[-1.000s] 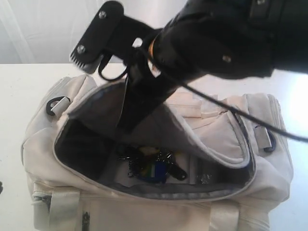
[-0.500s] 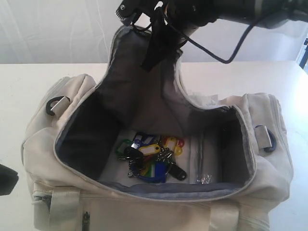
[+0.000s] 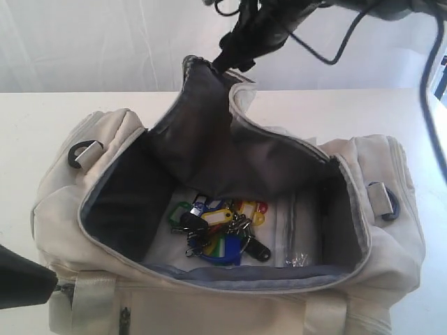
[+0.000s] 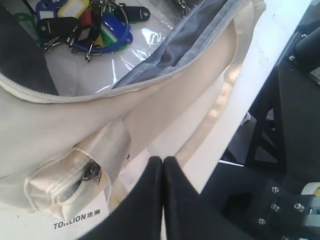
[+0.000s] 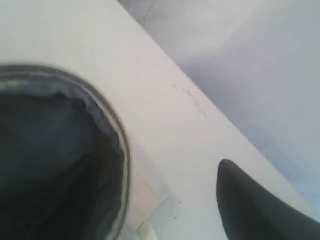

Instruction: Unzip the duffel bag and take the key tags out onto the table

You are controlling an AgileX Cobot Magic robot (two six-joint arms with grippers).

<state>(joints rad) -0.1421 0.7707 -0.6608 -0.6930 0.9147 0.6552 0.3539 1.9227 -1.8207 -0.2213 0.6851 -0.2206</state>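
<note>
Bright, even light floods the exterior view, where a pale curtain [image 3: 84,42] behind washes the worktop [image 3: 35,118] almost to pure white. Shadows on the duffel bag [image 3: 209,307] are soft and its grey lining falls dark along the left inner wall, yet the key tags [image 3: 220,230] show clear colour. The arm [image 3: 279,17] overhead reads as a near-black silhouette, and a dark blurred mass [image 3: 21,286] intrudes at lower left. In the left wrist view the fabric is sharp, glare streaks the clear sheet [image 4: 130,50] beneath the tags, and the strap [image 4: 220,100] gleams. The left end effector [image 4: 162,160] is featureless black. The right wrist view is wholly out of focus and bluish, the right end effector [image 5: 250,210] a dark smudge.
</note>
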